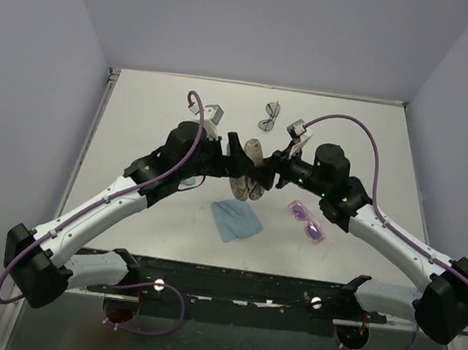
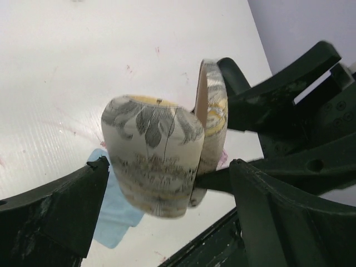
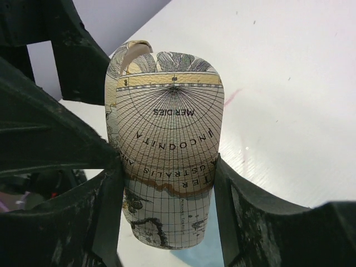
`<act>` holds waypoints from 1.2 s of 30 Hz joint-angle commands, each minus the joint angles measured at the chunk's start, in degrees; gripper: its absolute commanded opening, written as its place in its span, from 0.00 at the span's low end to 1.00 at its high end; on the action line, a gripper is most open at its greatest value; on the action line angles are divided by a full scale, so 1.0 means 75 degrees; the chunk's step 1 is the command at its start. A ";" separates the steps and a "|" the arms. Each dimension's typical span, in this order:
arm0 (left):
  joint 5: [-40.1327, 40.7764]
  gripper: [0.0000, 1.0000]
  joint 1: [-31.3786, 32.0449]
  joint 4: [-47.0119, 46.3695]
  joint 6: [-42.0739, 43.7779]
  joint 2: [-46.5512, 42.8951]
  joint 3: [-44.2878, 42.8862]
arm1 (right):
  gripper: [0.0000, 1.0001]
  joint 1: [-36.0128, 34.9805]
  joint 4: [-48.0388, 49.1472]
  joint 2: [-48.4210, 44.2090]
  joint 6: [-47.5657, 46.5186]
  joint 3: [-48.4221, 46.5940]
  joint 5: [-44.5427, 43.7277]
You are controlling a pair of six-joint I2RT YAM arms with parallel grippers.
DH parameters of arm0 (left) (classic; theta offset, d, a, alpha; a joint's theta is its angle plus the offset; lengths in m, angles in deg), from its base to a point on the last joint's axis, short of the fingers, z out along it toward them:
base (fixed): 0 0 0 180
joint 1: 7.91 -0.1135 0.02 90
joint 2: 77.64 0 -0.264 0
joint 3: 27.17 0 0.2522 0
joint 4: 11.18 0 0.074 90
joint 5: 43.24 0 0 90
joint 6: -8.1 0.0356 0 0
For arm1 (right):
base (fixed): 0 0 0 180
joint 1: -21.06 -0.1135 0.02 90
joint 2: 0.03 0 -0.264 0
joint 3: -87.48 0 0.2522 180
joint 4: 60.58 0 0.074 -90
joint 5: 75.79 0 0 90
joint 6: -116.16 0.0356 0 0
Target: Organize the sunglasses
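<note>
Each white arm [image 1: 101, 210] has black joints, a black gripper [image 1: 234, 160], purple cable [image 1: 166, 175].

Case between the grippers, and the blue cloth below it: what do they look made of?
Case: a rigid shell, apparently wrapped in matte printed paper or faux leather; it keeps its domed shape and carries an old-map print without glare. Blue cloth: soft thin fabric, perhaps microfibre; it lies rumpled, with folded corners.
</note>
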 commanded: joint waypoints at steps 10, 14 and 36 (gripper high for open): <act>0.1824 0.99 -0.0110 0.1746 -0.1461 -0.2412 0.0833 | 0.01 -0.0694 0.1774 -0.0543 -0.6278 0.0888 -0.1189; 0.1779 0.99 -0.0380 0.1783 -0.2000 -0.2495 0.0833 | 0.01 -0.1386 0.2935 -0.0590 -0.7980 0.1463 -0.1249; -0.0167 0.24 -0.1341 0.0482 -0.3068 -0.2261 0.2016 | 0.07 -0.3543 0.6219 0.0933 -1.0420 0.1921 -0.3898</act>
